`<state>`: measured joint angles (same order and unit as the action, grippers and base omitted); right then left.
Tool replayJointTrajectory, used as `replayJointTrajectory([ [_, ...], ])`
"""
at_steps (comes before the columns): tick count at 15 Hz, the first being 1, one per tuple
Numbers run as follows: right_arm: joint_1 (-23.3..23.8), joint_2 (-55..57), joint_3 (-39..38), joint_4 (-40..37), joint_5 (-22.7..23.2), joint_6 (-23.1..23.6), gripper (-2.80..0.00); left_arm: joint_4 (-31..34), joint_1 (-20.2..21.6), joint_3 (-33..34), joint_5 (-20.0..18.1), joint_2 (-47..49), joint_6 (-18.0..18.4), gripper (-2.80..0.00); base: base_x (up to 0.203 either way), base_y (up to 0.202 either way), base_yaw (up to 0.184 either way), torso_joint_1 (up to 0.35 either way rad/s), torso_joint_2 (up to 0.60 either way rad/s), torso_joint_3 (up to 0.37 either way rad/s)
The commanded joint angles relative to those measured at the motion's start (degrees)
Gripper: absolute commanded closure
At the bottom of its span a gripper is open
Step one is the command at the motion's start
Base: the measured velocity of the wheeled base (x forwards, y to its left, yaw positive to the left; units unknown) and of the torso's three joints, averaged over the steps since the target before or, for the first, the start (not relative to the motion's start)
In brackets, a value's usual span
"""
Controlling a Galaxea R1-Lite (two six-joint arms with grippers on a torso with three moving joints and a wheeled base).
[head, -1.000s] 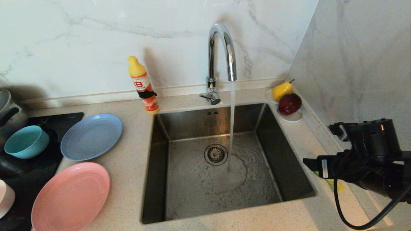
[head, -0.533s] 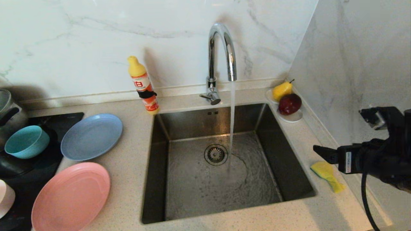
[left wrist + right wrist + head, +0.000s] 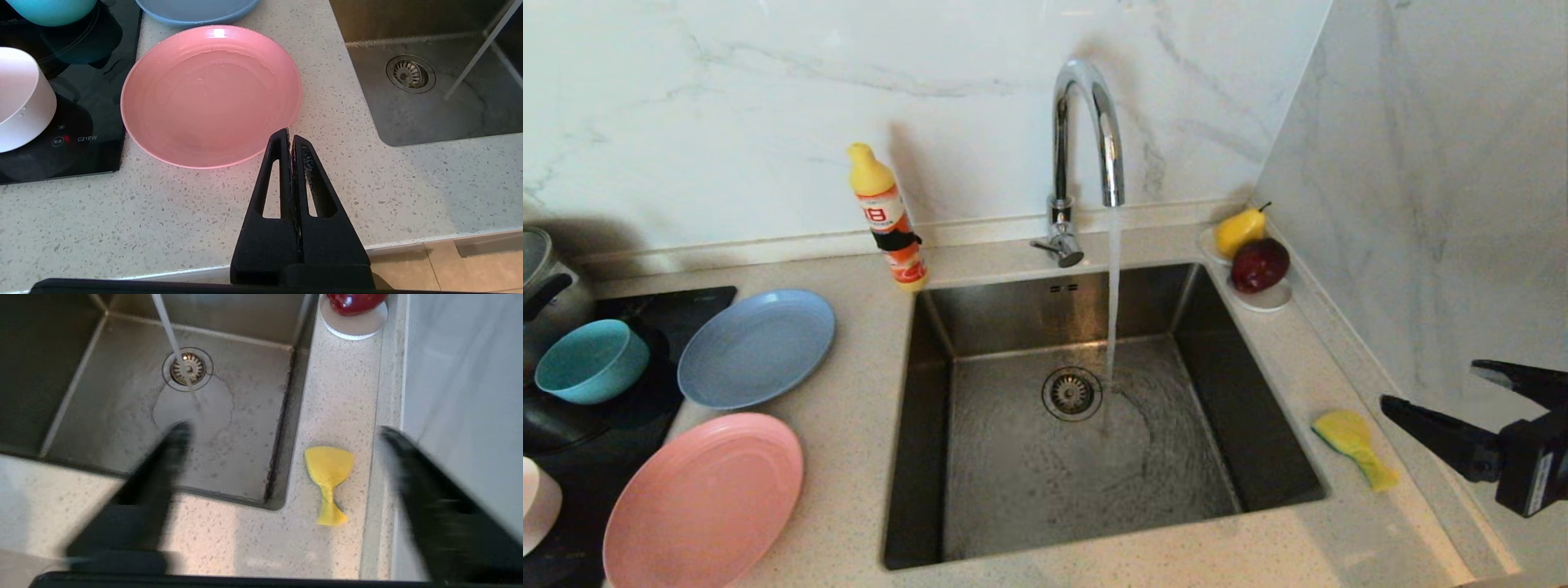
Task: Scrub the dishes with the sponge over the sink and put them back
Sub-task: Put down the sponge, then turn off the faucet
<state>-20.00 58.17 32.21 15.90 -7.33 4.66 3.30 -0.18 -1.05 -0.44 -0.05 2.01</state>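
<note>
The right gripper (image 3: 1450, 390) is seen at the right edge of the head view, raised above the counter (image 3: 849, 408), its two black fingers (image 3: 1429, 433) spread wide with nothing between them. Just beside it, toward the sink (image 3: 1258, 425), the sponge (image 3: 1354, 445) is found lying on the narrow strip of counter between the basin's right rim and the wall, yellow face up, bent, and touched by neither finger. In the right wrist view the sponge (image 3: 329, 479) is framed between the two blurred fingers.

Water is seen running from the chrome tap (image 3: 1086, 139) into the basin, landing just beside the drain strainer (image 3: 1072, 393). Behind the sponge, in the corner, a small white dish (image 3: 1262, 300) with a pear and a red fruit is set. An orange bottle (image 3: 886, 216) is stood at the sink's back left corner.

The left gripper (image 3: 291, 136) is held with its fingers pressed together, empty, above the counter's front edge near the salmon-pink plate (image 3: 210, 94). Beyond that plate the grey-blue plate (image 3: 756, 347) is laid on the counter, the teal bowl (image 3: 590, 359) and the pale pink dish (image 3: 538, 502) on the black hob (image 3: 662, 310), and a steel pot (image 3: 543, 278) is partly seen at the far left.
</note>
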Motion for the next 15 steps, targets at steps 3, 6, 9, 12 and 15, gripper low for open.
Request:
replayJointTrajectory([
  [3, 3.68, -5.48, -3.4, 0.94, 8.86, -0.23, 0.0, 0.04, 0.01, -0.01, 0.0, 0.05, 0.02, 0.0, 0.0, 0.0, 0.0, 0.0, 0.0, 0.0],
  [6, 6.18, -11.75, -7.23, 0.32, 16.82, -0.27, 0.0, 0.04, 0.01, -0.01, 0.0, 0.05, 0.02, 0.0, 0.0, 0.0, 0.0, 0.0, 0.0, 0.0],
  [9, 8.88, -19.09, -12.07, -0.13, 22.05, -0.24, 0.0, 0.04, 0.01, -0.01, 0.0, 0.05, 0.02, 0.0, 0.0, 0.0, 0.0, 0.0, 0.0, 0.0],
  [12, 14.7, -28.34, -14.11, -5.62, 25.46, -0.19, 0.0, 0.04, 0.01, -0.01, 0.0, 0.05, 0.02, 0.0, 0.0, 0.0, 0.0, 0.0, 0.0, 0.0],
  [15, 19.29, -38.46, -15.11, -12.79, 26.1, -0.22, 0.0, 0.04, 0.01, -0.01, 0.0, 0.05, 0.02, 0.0, 0.0, 0.0, 0.0, 0.0, 0.0, 0.0],
])
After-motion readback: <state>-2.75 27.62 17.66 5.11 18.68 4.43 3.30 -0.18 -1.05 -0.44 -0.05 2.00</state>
